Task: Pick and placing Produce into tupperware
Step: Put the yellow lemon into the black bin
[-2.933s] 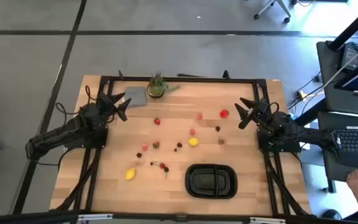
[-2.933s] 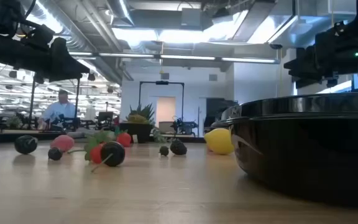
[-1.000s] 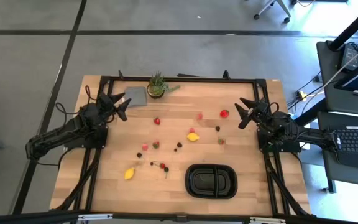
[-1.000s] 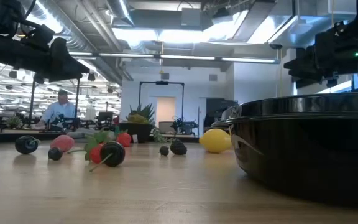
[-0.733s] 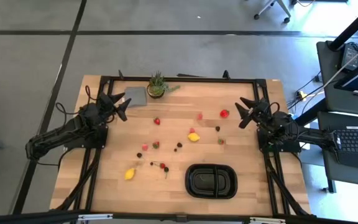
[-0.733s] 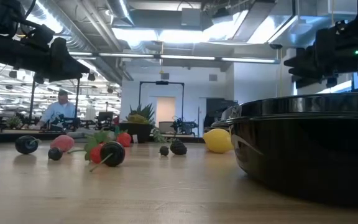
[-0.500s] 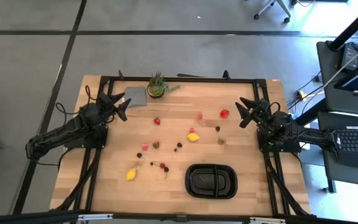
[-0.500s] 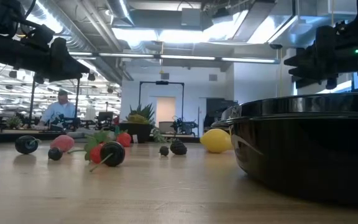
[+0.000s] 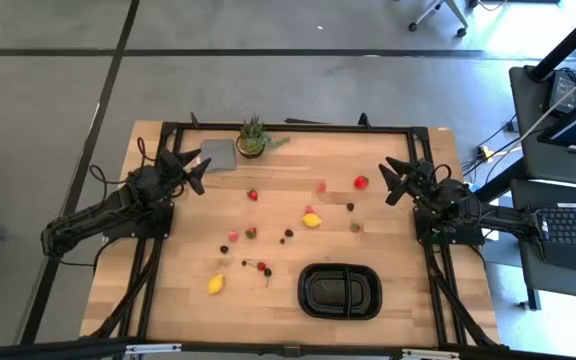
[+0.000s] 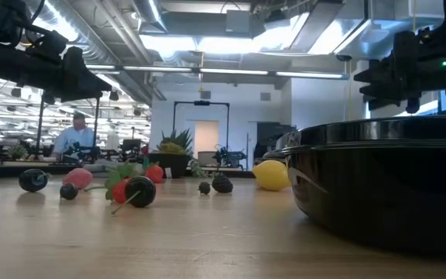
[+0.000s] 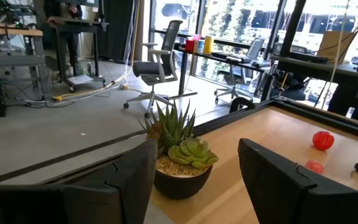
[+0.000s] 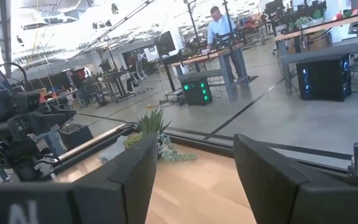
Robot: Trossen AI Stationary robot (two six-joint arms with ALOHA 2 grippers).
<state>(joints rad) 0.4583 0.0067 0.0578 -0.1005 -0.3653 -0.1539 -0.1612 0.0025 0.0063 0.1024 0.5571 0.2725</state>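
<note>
High view, grippers: left gripper [image 9: 197, 172] at upper left and right gripper [image 9: 392, 182] at upper right both hang with fingers spread and nothing between them, apparently parked at the table edges before any pick.
High view, produce: strawberries, cherries and a lemon [image 9: 311, 220] lie scattered mid-frame between the two grippers; a second lemon [image 9: 215, 285] sits lower left, well apart from both.
High view, tupperware: black tray [image 9: 340, 291] at lower centre, with no fruit in it (nearer the right arm).
Low view: tray wall [image 10: 385, 186] fills the right; cherry [image 10: 139, 191] left of centre, lemon [image 10: 272, 175] just beside the tray.
Left wrist view: potted succulent [image 11: 180, 158] between the parted fingers [image 11: 120, 186]; red strawberry [image 11: 322, 140] far right.
Right wrist view: fingers [image 12: 132, 177] apart, no fruit near them.
</note>
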